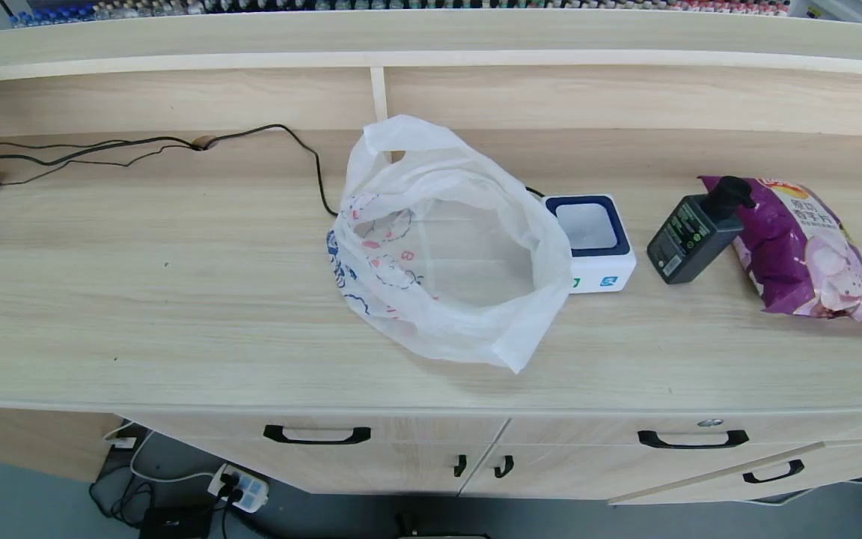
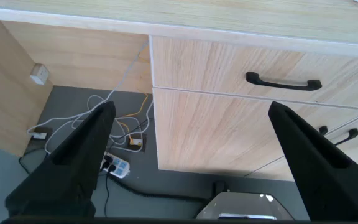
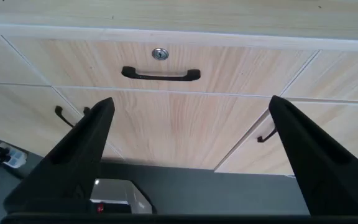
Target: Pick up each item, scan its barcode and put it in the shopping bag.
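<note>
We judge the dark pump bottle [image 1: 689,238] stiff and fairly heavy, best taken across its body below the pump. The purple chip bag [image 1: 805,254] just beside it is light and crushable, so we would pinch an edge gently. Both sit on the counter [image 1: 139,299] to the right of the scanner [image 1: 592,243], with the open shopping bag [image 1: 446,247] on its other side. The head view gives us these; the wrist views give the drawer fronts [image 2: 229,130] below, with the left gripper [image 2: 191,165] and right gripper [image 3: 188,165] spread wide and empty.

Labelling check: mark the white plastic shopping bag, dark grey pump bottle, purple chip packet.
white plastic shopping bag [image 1: 371,262], head view, printed side.
dark grey pump bottle [image 1: 687,239], head view, body.
purple chip packet [image 1: 805,254], head view, front face.
</note>
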Available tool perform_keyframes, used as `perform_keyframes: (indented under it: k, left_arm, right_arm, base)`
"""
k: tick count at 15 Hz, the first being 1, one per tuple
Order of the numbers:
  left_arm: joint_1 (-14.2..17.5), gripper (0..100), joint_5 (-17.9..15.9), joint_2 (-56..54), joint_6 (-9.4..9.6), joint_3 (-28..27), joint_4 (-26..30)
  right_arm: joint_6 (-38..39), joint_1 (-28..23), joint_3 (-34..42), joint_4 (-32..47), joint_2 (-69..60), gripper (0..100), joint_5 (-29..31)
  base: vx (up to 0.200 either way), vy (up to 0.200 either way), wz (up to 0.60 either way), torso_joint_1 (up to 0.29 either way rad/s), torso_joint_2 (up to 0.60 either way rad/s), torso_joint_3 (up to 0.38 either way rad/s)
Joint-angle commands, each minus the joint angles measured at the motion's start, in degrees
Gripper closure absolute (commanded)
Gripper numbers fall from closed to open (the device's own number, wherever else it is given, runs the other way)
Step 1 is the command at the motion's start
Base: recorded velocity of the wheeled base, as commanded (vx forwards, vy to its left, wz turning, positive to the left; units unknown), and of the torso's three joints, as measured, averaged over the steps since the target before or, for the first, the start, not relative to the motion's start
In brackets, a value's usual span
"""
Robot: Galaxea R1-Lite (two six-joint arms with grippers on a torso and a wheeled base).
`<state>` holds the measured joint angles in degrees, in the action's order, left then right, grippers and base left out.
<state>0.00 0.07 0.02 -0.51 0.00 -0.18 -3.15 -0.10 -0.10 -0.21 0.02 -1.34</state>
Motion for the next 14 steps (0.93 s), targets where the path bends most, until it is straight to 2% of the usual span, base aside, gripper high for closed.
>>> perform_keyframes:
  k: [1,2,4,6,8,9,10,11,12,14]
  left_arm:
    - [0.0,0,0.0,0.0,-0.02,0.0,-0.1]
    - [0.0,0,0.0,0.0,-0.02,0.0,-0.3]
    - [0.0,0,0.0,0.0,-0.02,0.0,-0.3]
    - [-0.1,0,0.1,0.0,0.07,0.0,-0.3]
    - [0.0,0,0.0,0.0,0.07,0.0,-0.3]
    - [-0.1,0,0.0,0.0,0.07,0.0,-0.3]
    - [-0.1,0,0.0,0.0,0.07,0.0,-0.3]
    - [-0.1,0,0.0,0.0,0.07,0.0,-0.3]
    - [-0.1,0,0.0,0.0,0.07,0.0,-0.3]
    - [-0.1,0,0.1,0.0,0.07,0.0,-0.3]
  right_arm:
    - [-1.1,0.0,-1.8,-0.2,0.5,0,-1.6]
    - [-1.4,0.3,-7.9,-0.5,5.2,0,-4.7]
    - [-1.3,2.1,-15.6,-5.1,16.9,0,-5.4]
    - [-3.5,5.5,-18.7,-24.3,34.1,0,-5.3]
    - [-5.1,6.5,-18.5,-41.8,48.1,0,-5.3]
    - [-5.1,7.7,-17.7,-48.7,53.9,0,-5.3]
    - [-5.1,8.2,-17.0,-51.0,55.6,0,-5.3]
    - [-4.7,9.5,-13.2,-60.7,61.9,0,-5.3]
    - [-4.1,10.0,-11.3,-66.3,65.8,0,-5.3]
    - [-1.9,10.4,-10.7,-68.3,69.8,0,-5.3]
  base:
    - [0.000,0.000,0.00,0.000,0.00,0.000]
    - [0.000,0.000,0.00,0.000,0.00,0.000]
    - [0.000,0.000,0.00,0.000,0.00,0.000]
    - [0.000,0.000,0.00,0.000,0.00,0.000]
    - [0.000,0.000,0.00,0.000,0.00,0.000]
    - [0.000,0.000,0.00,0.000,0.00,0.000]
    - [0.000,0.000,0.00,0.000,0.00,0.000]
    - [0.000,0.000,0.00,0.000,0.00,0.000]
    - [0.000,0.000,0.00,0.000,0.00,0.000]
    - [0.000,0.000,0.00,0.000,0.00,0.000]
